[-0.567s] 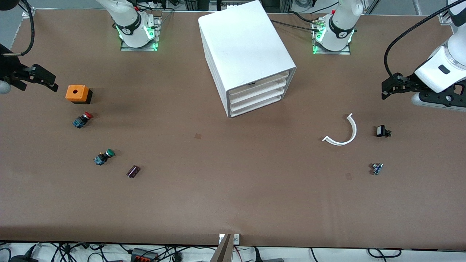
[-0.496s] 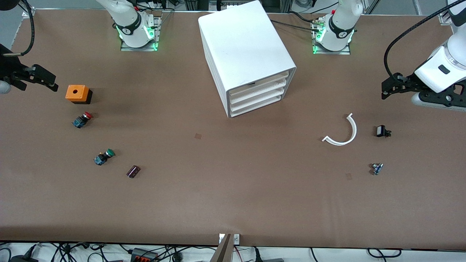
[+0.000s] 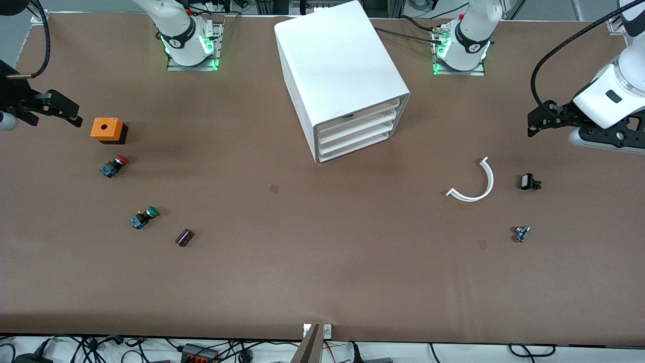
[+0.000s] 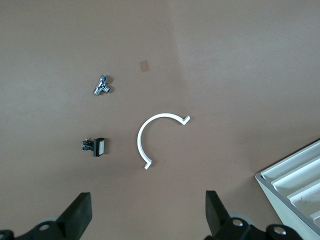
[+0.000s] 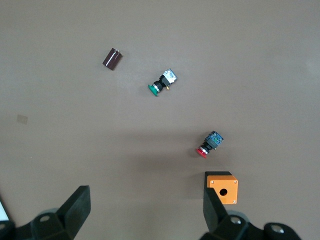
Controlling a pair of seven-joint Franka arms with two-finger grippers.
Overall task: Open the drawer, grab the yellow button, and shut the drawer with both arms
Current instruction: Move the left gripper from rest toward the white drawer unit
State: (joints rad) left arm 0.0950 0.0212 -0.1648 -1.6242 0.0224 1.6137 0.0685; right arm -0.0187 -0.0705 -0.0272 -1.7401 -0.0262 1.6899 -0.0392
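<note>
The white cabinet (image 3: 338,65) stands mid-table near the robots' bases. Its four stacked white drawers (image 3: 355,129) are all shut; a corner of them shows in the left wrist view (image 4: 295,182). The yellow-orange-capped button is out of view. My left gripper (image 3: 535,124) is open and empty, in the air over the left arm's end of the table; its wrist view (image 4: 147,216) shows bare table between the fingers. My right gripper (image 3: 70,115) is open and empty over the right arm's end, beside an orange box (image 3: 106,129); in its wrist view (image 5: 145,210) one finger overlaps that box (image 5: 223,187).
A red-capped blue button (image 3: 114,166), a green-capped blue button (image 3: 143,217) and a dark small cylinder (image 3: 184,237) lie toward the right arm's end. A white curved strip (image 3: 476,184), a small black part (image 3: 529,182) and a metal fitting (image 3: 522,233) lie toward the left arm's end.
The right gripper has drifted very slightly; the left gripper has barely moved. Nothing on the table has moved.
</note>
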